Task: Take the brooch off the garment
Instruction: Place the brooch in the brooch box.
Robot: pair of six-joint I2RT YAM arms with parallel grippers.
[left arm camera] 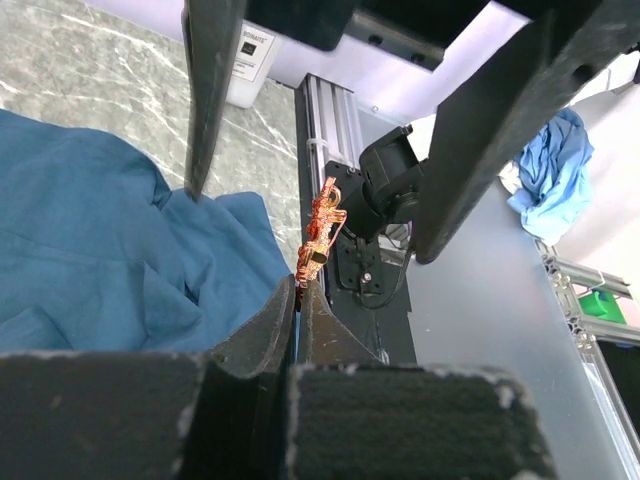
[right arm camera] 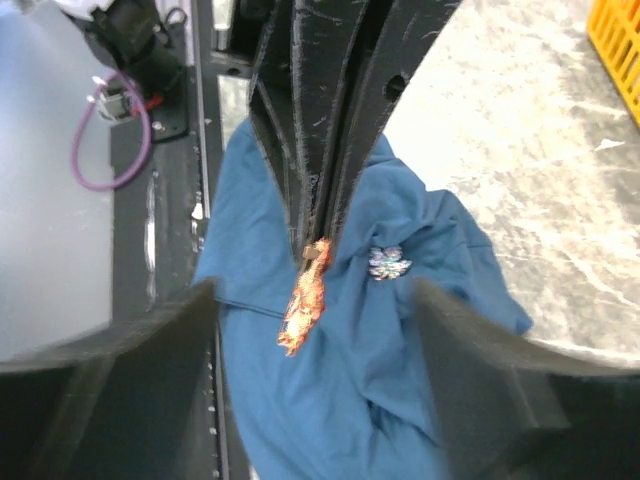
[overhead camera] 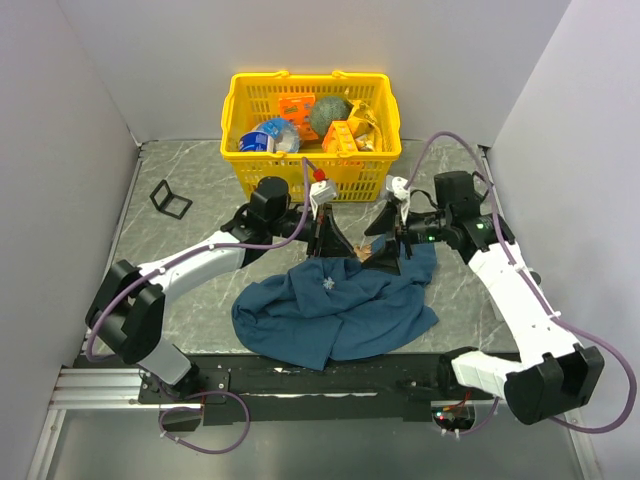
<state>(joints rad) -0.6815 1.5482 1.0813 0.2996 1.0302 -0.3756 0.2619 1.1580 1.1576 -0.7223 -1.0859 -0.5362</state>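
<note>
Left gripper (left arm camera: 297,288) pinches the brooch (left arm camera: 322,225); right gripper (right arm camera: 312,292) stands wide open.

Soft, even overhead light keeps the top view bright and sharp, with only a thin shadow along the near edge of the garment (overhead camera: 335,310) on the tabletop (overhead camera: 180,260). In the wrist views, the left end effector (left arm camera: 297,290) and right end effector (right arm camera: 315,300) are dark, defocused slabs in front of the garment. The brooch (left arm camera: 320,225) is crisp, and pale glare washes the surfaces beside the garment.
</note>
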